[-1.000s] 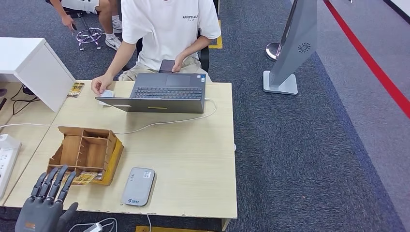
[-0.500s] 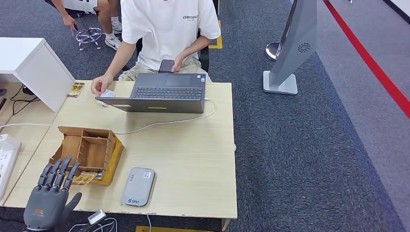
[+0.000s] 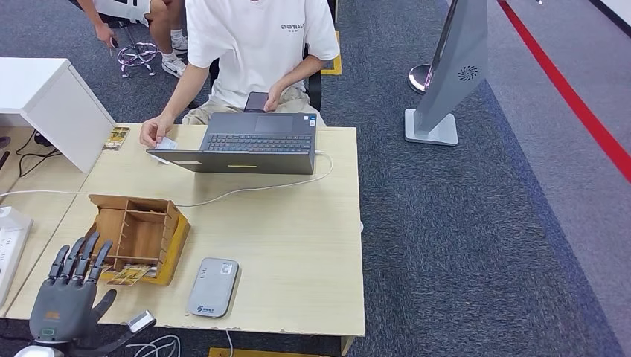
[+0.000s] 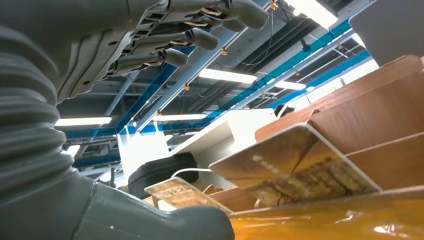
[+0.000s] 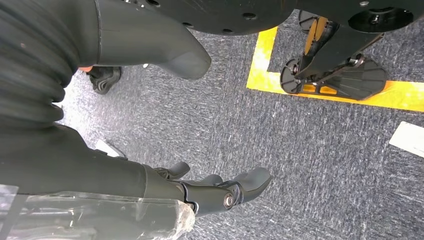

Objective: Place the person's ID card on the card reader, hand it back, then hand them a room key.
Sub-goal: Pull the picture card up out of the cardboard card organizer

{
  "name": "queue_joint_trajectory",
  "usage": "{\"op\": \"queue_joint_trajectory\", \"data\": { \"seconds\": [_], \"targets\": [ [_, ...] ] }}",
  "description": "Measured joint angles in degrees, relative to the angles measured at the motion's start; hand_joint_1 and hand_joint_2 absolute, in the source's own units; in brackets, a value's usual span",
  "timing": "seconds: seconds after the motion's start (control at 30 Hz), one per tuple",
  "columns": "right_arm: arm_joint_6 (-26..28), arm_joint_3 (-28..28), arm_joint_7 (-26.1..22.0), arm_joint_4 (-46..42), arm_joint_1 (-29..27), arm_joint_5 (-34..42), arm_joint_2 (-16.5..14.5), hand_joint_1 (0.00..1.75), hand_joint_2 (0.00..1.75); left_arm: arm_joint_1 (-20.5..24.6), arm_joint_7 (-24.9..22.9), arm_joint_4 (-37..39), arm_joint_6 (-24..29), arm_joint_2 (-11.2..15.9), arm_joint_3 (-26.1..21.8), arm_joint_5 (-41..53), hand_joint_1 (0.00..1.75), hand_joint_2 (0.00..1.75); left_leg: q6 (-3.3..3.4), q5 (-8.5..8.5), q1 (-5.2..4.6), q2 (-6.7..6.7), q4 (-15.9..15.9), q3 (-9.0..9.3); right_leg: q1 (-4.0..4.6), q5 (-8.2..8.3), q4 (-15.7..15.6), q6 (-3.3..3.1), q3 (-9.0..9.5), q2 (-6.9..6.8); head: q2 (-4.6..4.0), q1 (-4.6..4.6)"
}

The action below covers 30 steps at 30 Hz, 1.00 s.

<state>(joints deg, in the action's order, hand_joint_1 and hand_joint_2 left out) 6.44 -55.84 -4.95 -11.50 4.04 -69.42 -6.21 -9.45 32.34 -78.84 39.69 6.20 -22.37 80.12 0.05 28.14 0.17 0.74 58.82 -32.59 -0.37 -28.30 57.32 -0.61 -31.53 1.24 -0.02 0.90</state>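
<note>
The person's hand holds a small white ID card (image 3: pixel 165 143) flat on the table, left of the laptop. The grey card reader (image 3: pixel 213 287) lies near the table's front edge. Left of it stands a wooden divider box (image 3: pixel 141 234) with gold room key cards (image 3: pixel 128 275) at its front. My left hand (image 3: pixel 71 294) hovers at the near left corner, just short of the box, fingers spread and empty. In the left wrist view the key cards (image 4: pixel 295 165) lean in the box (image 4: pixel 370 100) close beyond my fingers (image 4: pixel 200 37). My right hand (image 5: pixel 220 192) hangs over the carpet, holding nothing.
An open grey laptop (image 3: pixel 253 145) sits at the far edge in front of the seated person (image 3: pixel 260 44), its white cable (image 3: pixel 253 190) trailing across the table. A white cabinet (image 3: pixel 52 104) and a power strip (image 3: pixel 11 245) stand at the left. A grey kiosk stand (image 3: pixel 454 74) is on the carpet.
My left hand has moved a little at the near left corner and stays spread beside the box. The person and the ID card have not moved.
</note>
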Motion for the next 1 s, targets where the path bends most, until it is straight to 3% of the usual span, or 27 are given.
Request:
{"op": "queue_joint_trajectory", "data": {
  "seconds": [1.0],
  "targets": [
    [-0.1,0.1,0.3,0.0,0.2,-0.3,0.0,0.0,1.75,1.0,0.5,2.1,0.0,-0.5,-0.1,0.8,0.0,1.75,0.0,0.0,0.0,0.0,0.0,0.01,0.0,0.01,0.0,-0.01,0.0,0.0,-0.02,0.0]
  ]
}}
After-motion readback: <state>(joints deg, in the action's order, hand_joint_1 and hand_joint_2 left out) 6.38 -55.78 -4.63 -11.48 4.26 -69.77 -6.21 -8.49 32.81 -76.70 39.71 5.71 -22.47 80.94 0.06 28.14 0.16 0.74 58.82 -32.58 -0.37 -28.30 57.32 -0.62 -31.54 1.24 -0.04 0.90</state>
